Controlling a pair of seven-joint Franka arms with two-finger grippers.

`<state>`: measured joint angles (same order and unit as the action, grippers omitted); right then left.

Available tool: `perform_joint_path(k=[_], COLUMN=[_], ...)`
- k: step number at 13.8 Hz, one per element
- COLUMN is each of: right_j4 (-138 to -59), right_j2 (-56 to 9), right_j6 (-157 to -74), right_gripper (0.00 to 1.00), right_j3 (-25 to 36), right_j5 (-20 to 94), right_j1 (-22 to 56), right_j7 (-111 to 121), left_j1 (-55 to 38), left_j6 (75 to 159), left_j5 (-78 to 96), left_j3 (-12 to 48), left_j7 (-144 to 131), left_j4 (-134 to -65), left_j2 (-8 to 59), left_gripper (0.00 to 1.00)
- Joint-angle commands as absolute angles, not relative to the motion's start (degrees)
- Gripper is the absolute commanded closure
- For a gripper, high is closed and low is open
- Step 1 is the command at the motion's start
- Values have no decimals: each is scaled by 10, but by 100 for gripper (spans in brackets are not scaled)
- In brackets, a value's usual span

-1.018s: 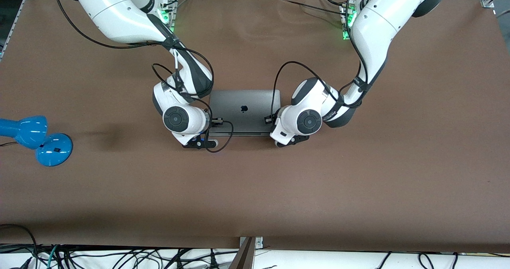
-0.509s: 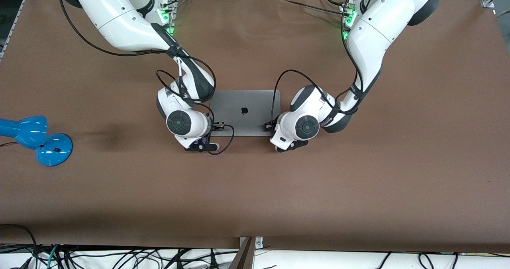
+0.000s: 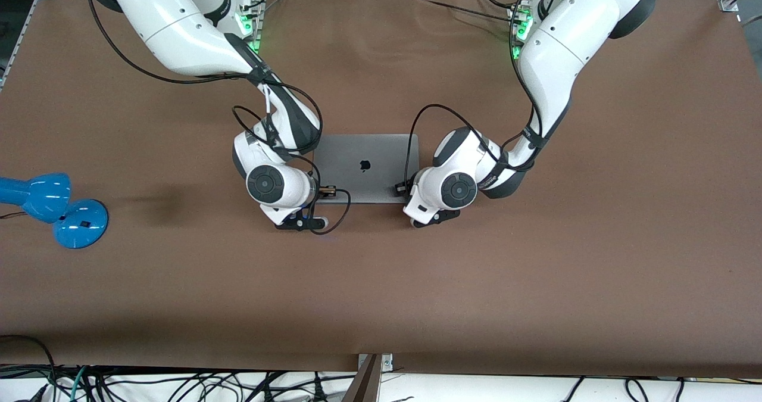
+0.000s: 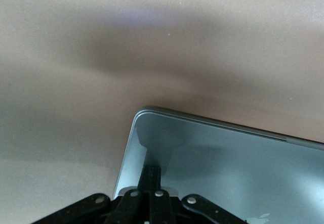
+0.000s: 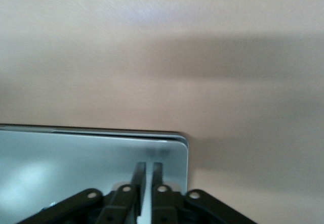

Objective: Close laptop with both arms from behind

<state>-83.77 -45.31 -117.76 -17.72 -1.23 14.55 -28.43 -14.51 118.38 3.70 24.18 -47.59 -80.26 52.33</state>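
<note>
The laptop (image 3: 366, 167) is silver-grey, with a dark apple logo at the middle of its lid; in the wrist views the lid (image 4: 228, 168) reads as pale, bluish silver with a lighter edge. The table (image 3: 536, 271) is plain matt brown, with no pattern. Both arms are glossy white with black joint bands and round dark grey caps: the left arm (image 3: 553, 56) and the right arm (image 3: 178, 33) alike. Black cables loop off each. The left gripper (image 4: 152, 183) and right gripper (image 5: 147, 176) are black. A lamp (image 3: 50, 208) is bright blue. Small green lights (image 3: 253, 33) glow at the arm bases.
</note>
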Motion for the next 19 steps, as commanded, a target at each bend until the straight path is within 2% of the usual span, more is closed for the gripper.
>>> perform_joint_path(k=[1,2,6,9,16,18,19], right_j4=[-788,-785,-785,-785,-785,-785,-794], right_j2=[-427,-416,-369,-337,-294,-275,-246], right_j6=[-1108,-1093,-1071,-1030,-989,-986,-985], right_gripper=[0,0,0,0,0,0,0], right_j3=[-180,-180,-178,-172,-155,-107,-81], right_j5=[-14,-13,-13,-17,-21,-19,-15], right_j1=[149,145,124,87,-11,-12,-8], right_j7=[-299,-299,-299,-297,-190,-100,-73], left_j1=[-140,-135,-129,-125,-110,-110,-111], left_j6=[1178,1164,1087,1050,1037,1037,1038], left_j5=[21,21,15,16,25,25,25], left_j3=[240,242,241,237,202,185,173], left_j7=[-477,-476,-468,-428,-366,-337,-321], left_j4=[-780,-787,-789,-809,-960,-1000,-1023], left_j2=[519,506,446,376,157,105,79], left_gripper=[41,0,0,0,0,0,0])
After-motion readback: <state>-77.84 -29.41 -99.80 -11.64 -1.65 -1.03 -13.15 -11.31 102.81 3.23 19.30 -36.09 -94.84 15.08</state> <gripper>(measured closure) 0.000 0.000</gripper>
